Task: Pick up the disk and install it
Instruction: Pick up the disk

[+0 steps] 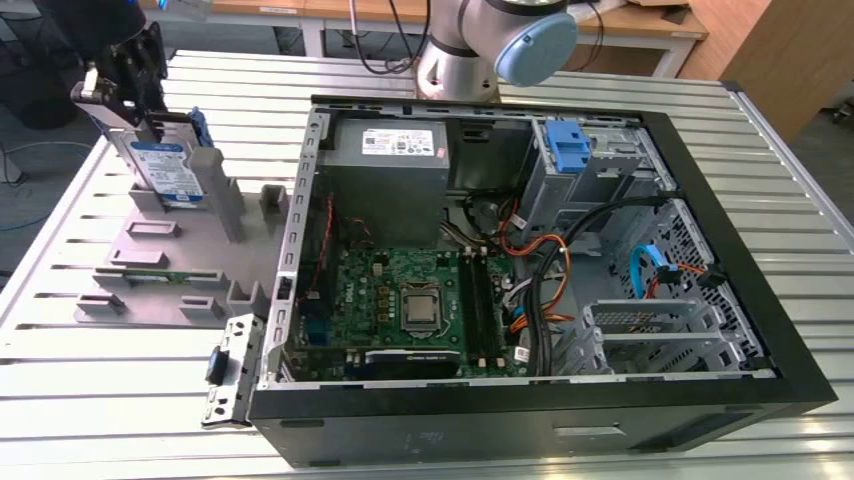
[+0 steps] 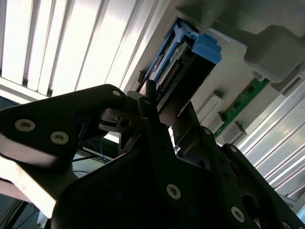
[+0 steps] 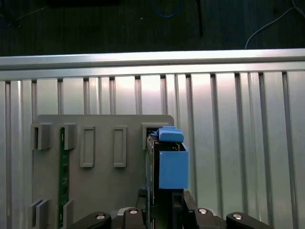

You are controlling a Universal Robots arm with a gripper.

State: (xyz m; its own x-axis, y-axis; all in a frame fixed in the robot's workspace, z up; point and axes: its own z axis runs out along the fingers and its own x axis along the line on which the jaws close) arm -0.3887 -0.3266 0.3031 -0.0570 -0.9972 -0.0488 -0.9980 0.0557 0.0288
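Your pincer (image 1: 127,78) sits directly above disk (image 1: 158,160), straddling its top edge; clamped or not, can't tell. Disk stands on edge in grey rack (image 1: 147,245) on tabletop (image 1: 80,390), long axis upright, well apart from computer case (image 1: 767,300).

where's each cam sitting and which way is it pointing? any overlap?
Exterior view: off the arm, high, looking down on the open computer case and tray; arm and pincer show.
First wrist view: on the wrist, looking along the pincer onto the disk's edge and the tray.
Second wrist view: on the wrist, close behind the pincer, slanted at the disk.
Shared: all three show disk and pincer.
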